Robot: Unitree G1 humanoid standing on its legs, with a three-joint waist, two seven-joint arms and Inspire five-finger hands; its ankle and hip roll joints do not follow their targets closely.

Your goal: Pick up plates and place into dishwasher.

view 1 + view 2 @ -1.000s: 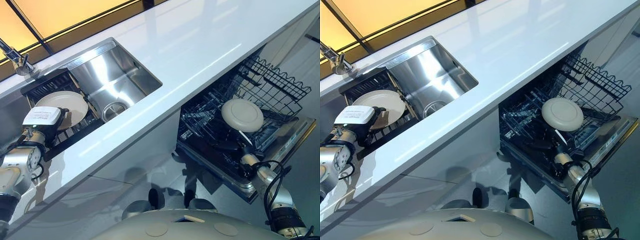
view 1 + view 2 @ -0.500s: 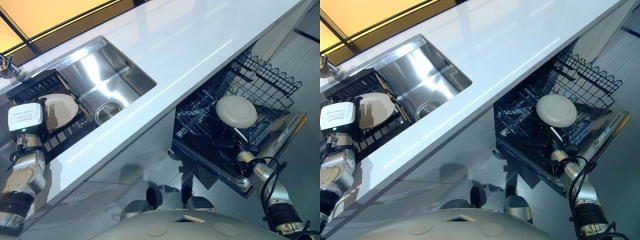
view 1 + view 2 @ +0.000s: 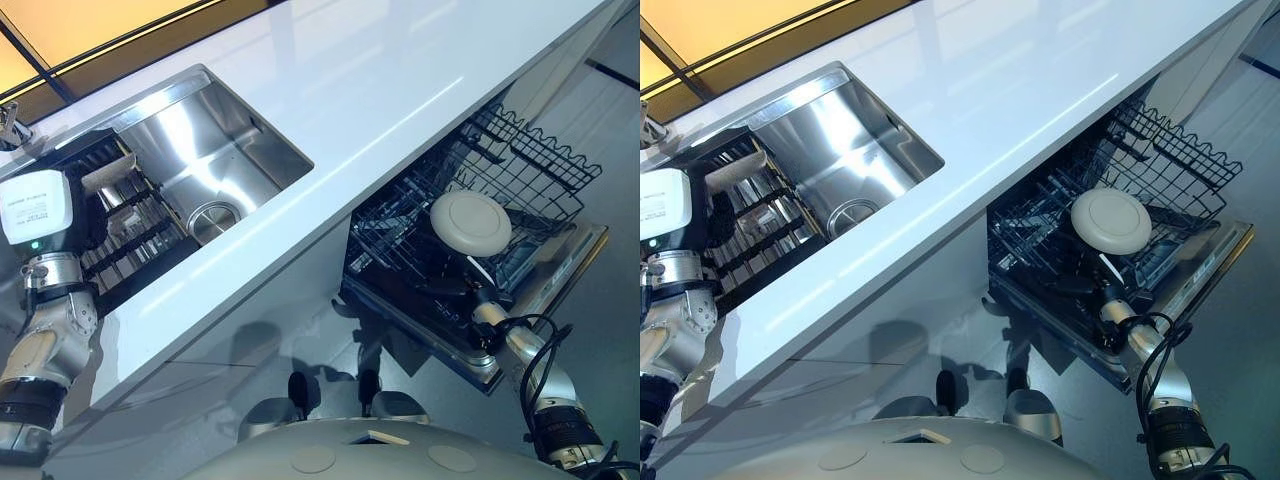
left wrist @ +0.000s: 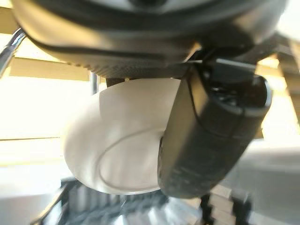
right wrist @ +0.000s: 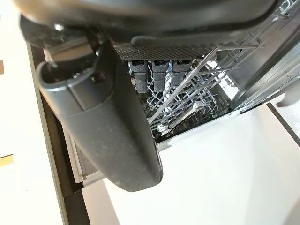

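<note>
With one plate (image 3: 470,222) already in the dishwasher rack (image 3: 520,175), my left hand (image 4: 213,136) grips a second plate (image 4: 122,150) above the sink's drying rack (image 3: 135,235); my right hand is empty.

The left hand (image 4: 206,136) is raised with its thumb clamped on a plate (image 4: 117,150); the right hand (image 5: 103,122) is held low, fingers extended.
</note>
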